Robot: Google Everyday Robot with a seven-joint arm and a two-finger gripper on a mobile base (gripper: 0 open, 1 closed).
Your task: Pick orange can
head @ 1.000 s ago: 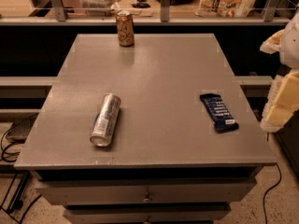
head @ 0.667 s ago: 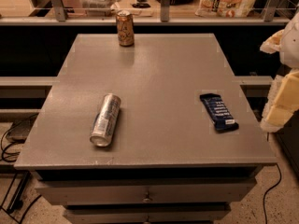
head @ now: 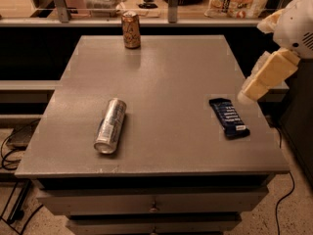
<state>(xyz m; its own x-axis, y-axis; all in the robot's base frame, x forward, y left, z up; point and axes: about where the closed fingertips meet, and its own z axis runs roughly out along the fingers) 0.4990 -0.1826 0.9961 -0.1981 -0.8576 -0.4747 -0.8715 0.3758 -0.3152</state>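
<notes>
text: none legible | orange can (head: 130,29): lettering unreadable | end effector (head: 255,86): right of table (head: 171,82)

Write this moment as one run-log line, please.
gripper: right side, near blue snack bar | orange can: upright, table far edge, untouched | silver can: lying, front left

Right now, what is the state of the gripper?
Gripper: open; it hangs over the right edge of the table, far from the orange can.

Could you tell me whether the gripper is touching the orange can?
Apart: the camera view shows the gripper beside the table, the orange can standing far across it.
</notes>
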